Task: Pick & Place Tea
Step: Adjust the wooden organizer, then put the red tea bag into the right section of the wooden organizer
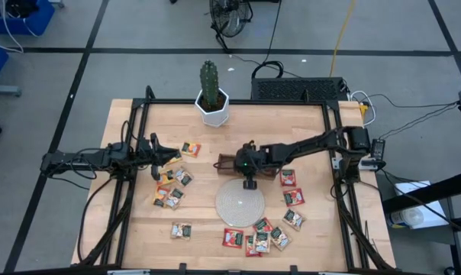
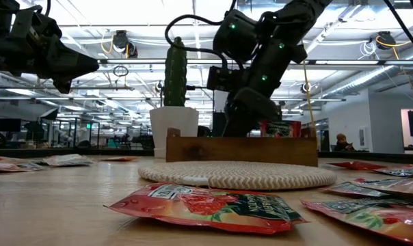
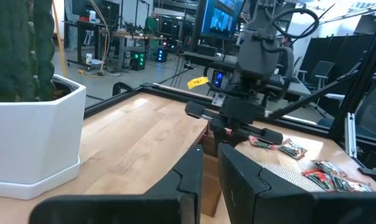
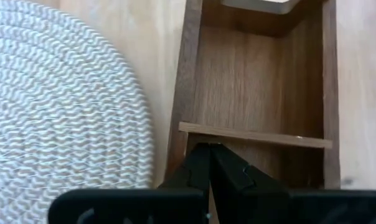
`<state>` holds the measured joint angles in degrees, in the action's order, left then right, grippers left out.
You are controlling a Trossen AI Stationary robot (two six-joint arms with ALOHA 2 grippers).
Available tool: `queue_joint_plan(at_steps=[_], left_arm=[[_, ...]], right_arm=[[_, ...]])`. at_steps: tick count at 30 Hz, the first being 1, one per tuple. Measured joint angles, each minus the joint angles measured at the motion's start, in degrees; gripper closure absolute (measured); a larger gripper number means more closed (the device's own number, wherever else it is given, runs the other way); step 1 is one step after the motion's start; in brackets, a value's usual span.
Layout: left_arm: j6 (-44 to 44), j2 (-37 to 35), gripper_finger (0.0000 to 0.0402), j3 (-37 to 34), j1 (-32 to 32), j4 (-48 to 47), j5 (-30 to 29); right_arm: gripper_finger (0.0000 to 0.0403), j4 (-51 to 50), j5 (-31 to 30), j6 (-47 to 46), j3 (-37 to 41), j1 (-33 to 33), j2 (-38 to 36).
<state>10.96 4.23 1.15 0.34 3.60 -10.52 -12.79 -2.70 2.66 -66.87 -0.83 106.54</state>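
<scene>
Tea sachets, small red and green squares, lie scattered at lower frame. My right gripper, jaws together and empty, hovers above the brown wooden tray, presumably after a drop.

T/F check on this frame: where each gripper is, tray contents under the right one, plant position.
1. The right gripper is over the wooden tray. True.
2. The compartment in the right wrist view holds a sachet. False: bare wood shows there.
3. The right gripper's fingers are shut. True.
4. The cactus pot sits on the woven disc. False: it stands apart, at the table's far edge.
5. The left gripper hangs above the red sachets on the right. False: it is at the left cluster of sachets.
</scene>
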Motion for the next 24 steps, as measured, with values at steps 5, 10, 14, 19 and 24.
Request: queue_joint_plan(at_steps=[5,10,14,19,24], left_arm=[[0.0,0.0,0.035,0.0,0.0,0.0,0.0],[0.0,0.0,0.035,0.0,0.0,0.0,0.0],[0.0,0.0,0.035,0.0,0.0,0.0,0.0],[0.0,0.0,0.035,0.0,0.0,0.0,0.0],[0.0,0.0,0.035,0.0,0.0,0.0,0.0]], right_arm=[[0.0403,0.1,0.0,0.0,0.0,1.0,0.0],[0.0403,-0.3,-2.7,0.0,0.1,1.0,-1.3],[0.0403,-3.6,-7.6,0.0,0.1,1.3,-5.6],[0.0403,-14.9,-13.0,-5.3,0.1,3.7,-13.7],[0.0403,-31.0,-20.2,-21.5,3.3,7.7,-22.3]])
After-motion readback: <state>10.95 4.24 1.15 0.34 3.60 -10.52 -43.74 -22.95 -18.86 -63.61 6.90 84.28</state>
